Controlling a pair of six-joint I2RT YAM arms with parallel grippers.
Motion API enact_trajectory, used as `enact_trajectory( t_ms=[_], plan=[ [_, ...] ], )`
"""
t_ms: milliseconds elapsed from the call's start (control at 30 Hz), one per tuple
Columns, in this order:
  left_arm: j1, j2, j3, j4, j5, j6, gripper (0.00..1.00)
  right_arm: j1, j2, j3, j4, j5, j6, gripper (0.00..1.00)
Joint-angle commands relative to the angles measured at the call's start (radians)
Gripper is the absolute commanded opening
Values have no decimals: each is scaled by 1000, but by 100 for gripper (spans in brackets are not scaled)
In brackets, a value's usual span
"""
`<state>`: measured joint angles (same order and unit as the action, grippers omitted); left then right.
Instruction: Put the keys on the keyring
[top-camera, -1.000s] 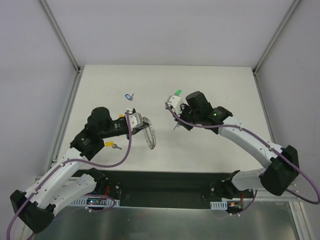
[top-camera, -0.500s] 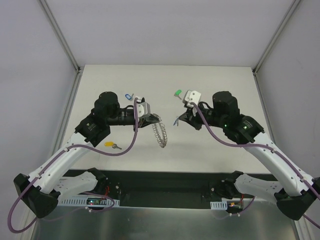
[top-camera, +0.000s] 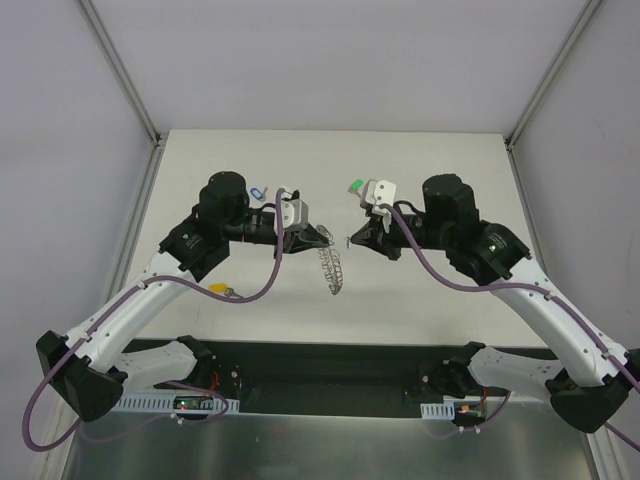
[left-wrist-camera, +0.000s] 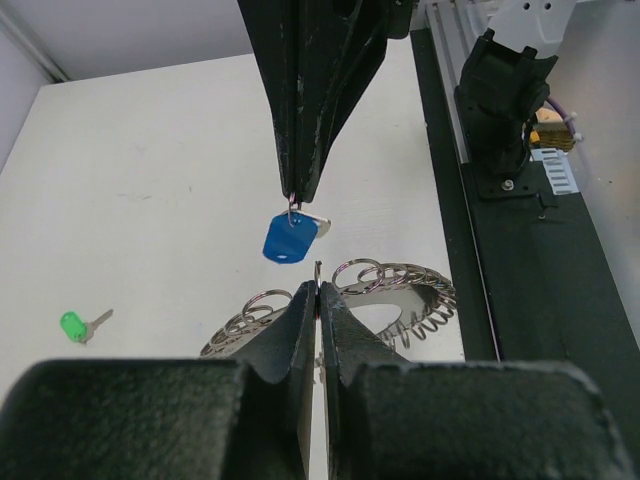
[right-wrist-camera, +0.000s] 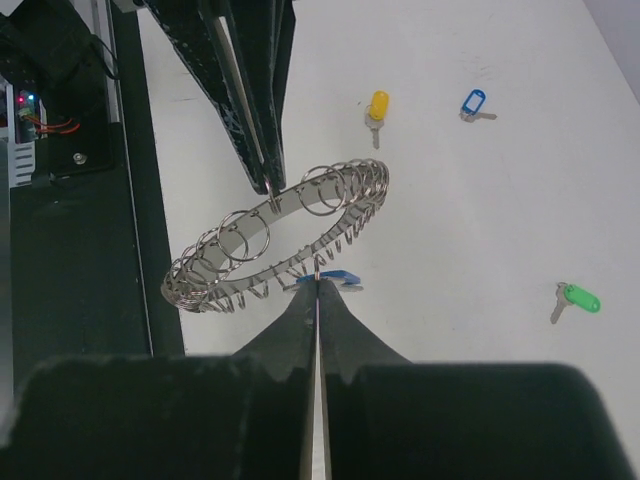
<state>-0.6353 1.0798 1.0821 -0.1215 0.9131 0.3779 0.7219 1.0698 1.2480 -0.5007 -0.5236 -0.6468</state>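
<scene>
On my left, the left fingers (left-wrist-camera: 309, 306) are pressed together on one wire loop of the keyring (top-camera: 333, 268), which hangs off them above the bench (top-camera: 440, 170), tilted, with its far side drooping. I judge the keyring stiff and fairly light but swingy: pinched by one thin loop, it can pivot and sway. The loops look springy and slick, so I'd grip the flat band if I needed it steadier. A yellow key (top-camera: 222, 290) lies loose on the bench under the left arm, and a pale-blue key (top-camera: 258, 191) sits farther back. Just beside the keyring, the right fingers (right-wrist-camera: 309, 308) are clamped on the small ring of the blue key (left-wrist-camera: 290, 240), which dangles close to the keyring's loops. It looks light and rigid, with a smooth plastic head; held by its ring, it can spin. A green key (top-camera: 355, 185) rests behind the right fingers. I see no container, and no key on the keyring yet.
</scene>
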Motion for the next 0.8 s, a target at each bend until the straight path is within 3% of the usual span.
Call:
enact_trajectory(
  t_ms=[0,767],
  plan=[
    [-7,14,50,23,84,9,0,34,22,76,-45,-18,-71,1],
    [-7,46,67,23,141,9,0,96,50,117,-133,16,-134,1]
  ],
)
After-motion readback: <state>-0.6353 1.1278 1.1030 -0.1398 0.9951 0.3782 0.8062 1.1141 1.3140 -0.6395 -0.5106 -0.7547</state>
